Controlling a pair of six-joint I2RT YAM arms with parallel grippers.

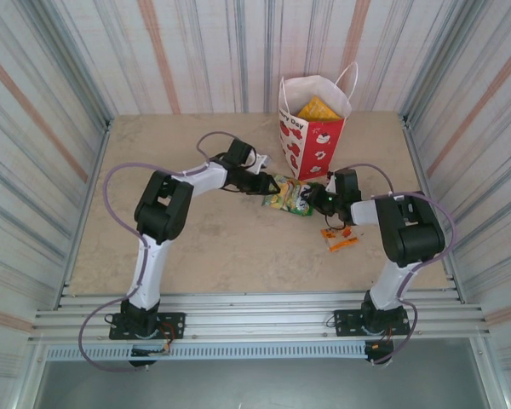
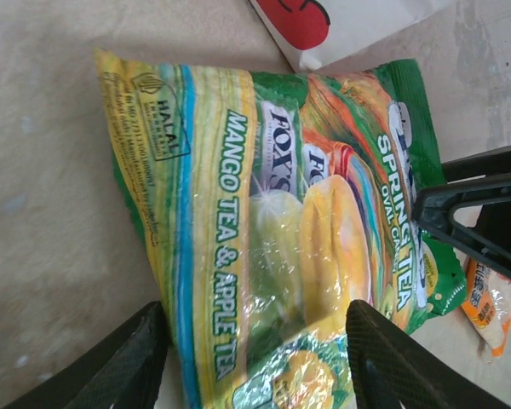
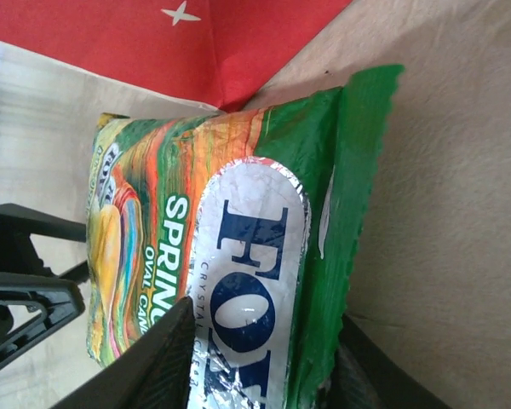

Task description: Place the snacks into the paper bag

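**Both arms on one Fox's candy packet, just in front of the paper bag**

On the left, the left gripper [image 2: 257,315] is down at the near end of the Fox's candy packet [image 2: 264,196], its fingers [image 2: 132,366] standing half-wide on either side of the foil; I cannot tell if they are actually squeezing it. The green-and-yellow packet lies on the table [image 1: 204,247] at mid-scene, its far edge just beside the foot of the upright paper bag [image 1: 311,141], and a yellow packet [image 1: 317,109] pokes up inside the bag's mouth. Across on the right, the right gripper [image 3: 264,311] sits narrower around the packet's green sealed end, foil bunched between the fingers, though I cannot tell if that grip is firm. Nearer, and right of the candy, a small orange packet [image 1: 341,239] lies loose on the table.
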